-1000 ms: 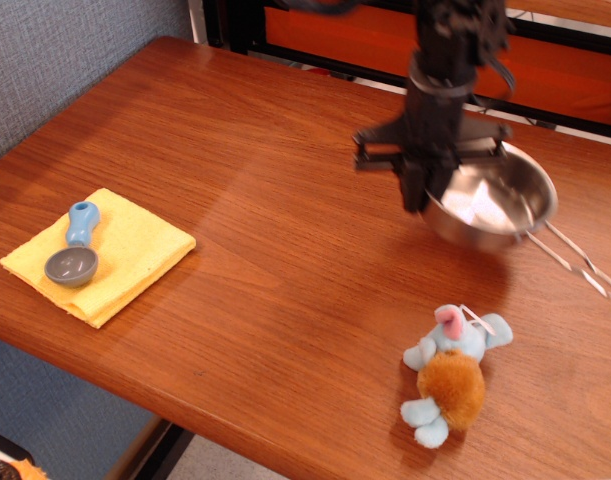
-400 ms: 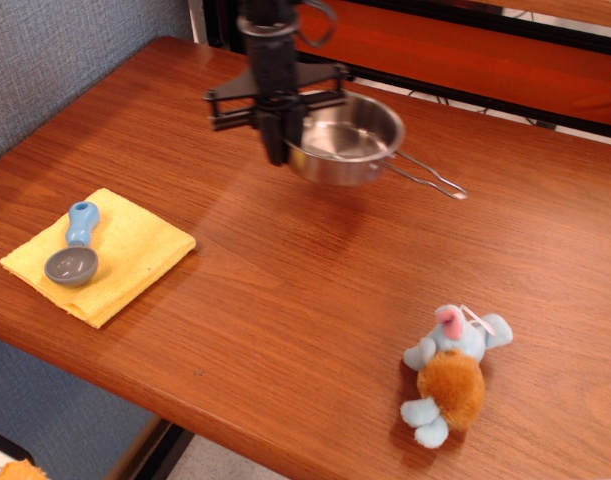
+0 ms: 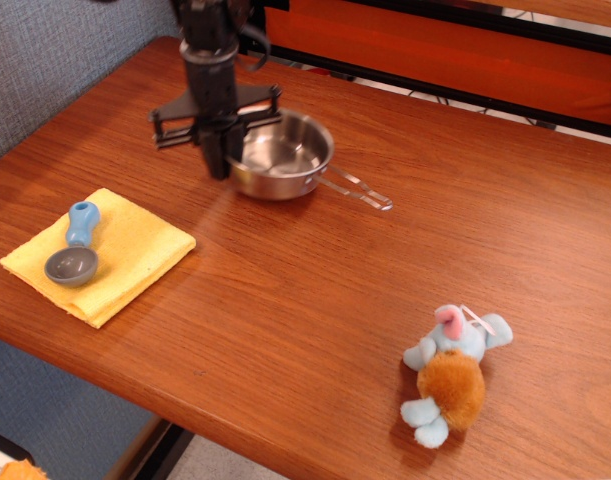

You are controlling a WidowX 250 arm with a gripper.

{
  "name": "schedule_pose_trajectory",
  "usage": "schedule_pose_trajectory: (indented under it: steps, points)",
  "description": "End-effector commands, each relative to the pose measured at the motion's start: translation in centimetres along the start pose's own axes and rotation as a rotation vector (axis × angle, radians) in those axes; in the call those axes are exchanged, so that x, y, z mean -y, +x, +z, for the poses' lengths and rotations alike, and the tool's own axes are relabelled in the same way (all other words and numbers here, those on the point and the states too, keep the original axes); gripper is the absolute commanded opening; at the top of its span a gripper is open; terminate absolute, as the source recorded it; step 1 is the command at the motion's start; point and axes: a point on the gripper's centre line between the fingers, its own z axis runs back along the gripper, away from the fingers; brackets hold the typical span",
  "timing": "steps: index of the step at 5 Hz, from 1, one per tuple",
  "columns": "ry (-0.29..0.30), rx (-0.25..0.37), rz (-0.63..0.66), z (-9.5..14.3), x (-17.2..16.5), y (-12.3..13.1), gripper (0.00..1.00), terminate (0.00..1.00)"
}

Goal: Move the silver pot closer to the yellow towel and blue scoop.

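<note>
**Gripper clamped on pot rim, towel nearby**

Gripper point(image 3: 220, 160) is pinched on the left rim of the silver pot point(image 3: 283, 155), fingers pointing down. Pot sits mid-table w/ wire loop handle trailing right; can't tell if it touches the wooden table point(image 3: 315, 290). Yellow towel point(image 3: 125, 255) lies near, front-left of pot, w/ blue scoop point(image 3: 75, 250) on top. Plush toy point(image 3: 452, 375) lies well apart, front-right.

The wooden table point(image 3: 315, 290) carries a yellow towel point(image 3: 115, 255) at its left edge, a silver pot point(image 3: 282, 156) further back near the middle, and a plush toy point(image 3: 450, 374) at the front right
</note>
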Motion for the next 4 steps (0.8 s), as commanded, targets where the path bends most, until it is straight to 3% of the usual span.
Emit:
schedule_pose_trajectory:
  steps: [1,2,3,4]
  points:
    - [0.054,0.050,0.072,0.3,-2.7,1.5,0.00,0.00]
    - [0.047,0.046,0.078,0.3,-3.5,1.4,0.00,0.00]
    - [0.063,0.031,0.042,0.8,-3.6,1.5,1.00,0.00]
    - [0.037,0.036,-0.007,1.9,-3.1,1.7,1.00,0.00]
